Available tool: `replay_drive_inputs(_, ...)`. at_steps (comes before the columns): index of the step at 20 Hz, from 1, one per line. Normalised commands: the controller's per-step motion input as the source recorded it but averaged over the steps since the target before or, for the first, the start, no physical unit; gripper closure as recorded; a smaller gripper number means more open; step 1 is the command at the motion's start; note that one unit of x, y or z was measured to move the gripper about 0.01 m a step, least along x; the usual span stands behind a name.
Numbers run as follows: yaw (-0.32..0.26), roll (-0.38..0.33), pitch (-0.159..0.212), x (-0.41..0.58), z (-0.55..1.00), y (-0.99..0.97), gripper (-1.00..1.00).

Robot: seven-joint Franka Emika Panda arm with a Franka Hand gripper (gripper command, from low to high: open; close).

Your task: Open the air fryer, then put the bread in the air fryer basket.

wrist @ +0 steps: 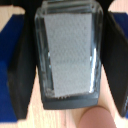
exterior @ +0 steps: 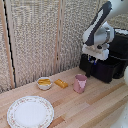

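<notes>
The air fryer (exterior: 117, 50) is the big black box at the exterior view's right. Its basket (exterior: 102, 70) is pulled out in front of it. In the wrist view the air fryer handle, with a grey panel under clear plastic, is between my fingers. My gripper (exterior: 92, 61) is at the drawer's front end and the air fryer handle (exterior: 88, 71). Its dark fingers (wrist: 22, 65) stand half closed against something, so my gripper (wrist: 67, 62) is most likely holding it. The orange-brown bread (exterior: 61, 83) lies on the table near the exterior view's middle.
A pink cup (exterior: 80, 83) stands between the bread and the drawer, and its rim (wrist: 97, 117) shows in the wrist view. A small white bowl (exterior: 44, 83) with yellow contents sits beside the bread. A patterned plate (exterior: 30, 111) lies at the front left. A woven screen backs the table.
</notes>
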Motion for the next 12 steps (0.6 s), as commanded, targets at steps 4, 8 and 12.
replay_drive_inputs(4,-0.034,-0.017,-0.003,0.006,-0.05,0.40,-1.00)
replay_drive_inputs(8,-0.055,0.016,0.037,-0.011,-0.02,0.04,-1.00)
replay_drive_inputs(12,-0.133,-0.010,-0.024,-0.062,0.07,0.09,-1.00)
